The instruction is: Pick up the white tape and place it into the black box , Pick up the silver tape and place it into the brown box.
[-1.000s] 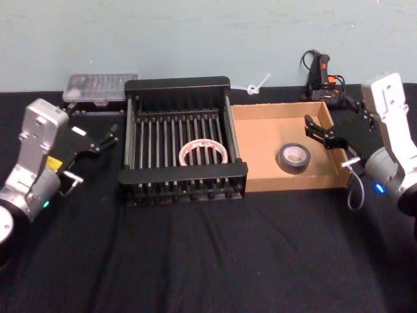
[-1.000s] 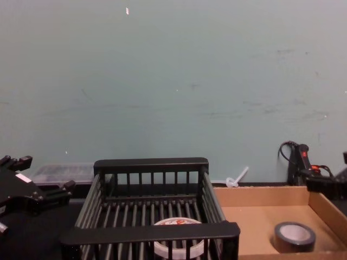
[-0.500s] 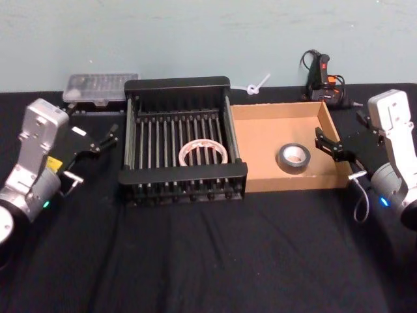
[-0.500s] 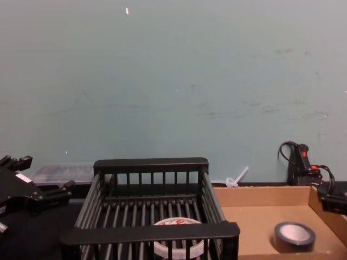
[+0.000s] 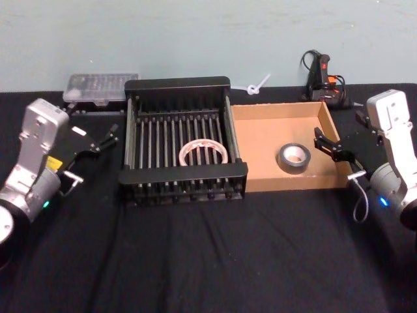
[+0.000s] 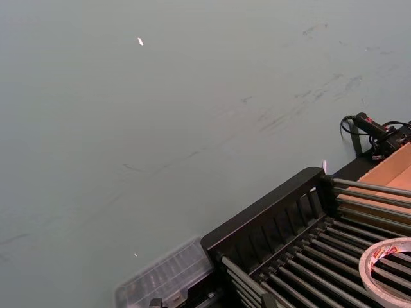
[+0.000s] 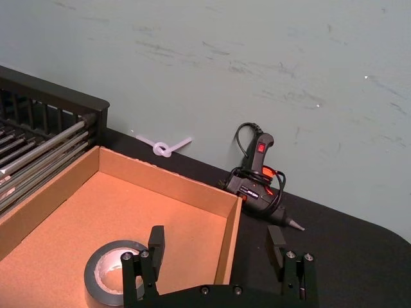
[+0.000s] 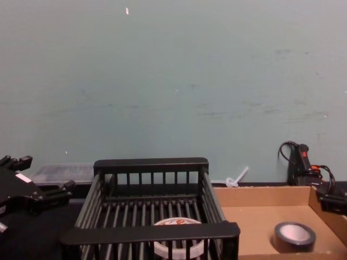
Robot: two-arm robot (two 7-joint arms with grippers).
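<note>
The white tape lies flat on the slatted floor of the black box. To its right, the silver tape lies in the brown box. My right gripper hangs open and empty at the brown box's right wall, one finger on each side of it, just right of the silver tape. On the far left, my left gripper stays open and empty beside the black box.
A clear plastic case sits behind the black box on the left. A black glue gun and a white zip tie lie at the back right. Black cloth covers the table in front.
My right gripper has drawn back from above the brown box's right side toward me and to the right. Both tapes, both boxes and the left arm stayed still.
</note>
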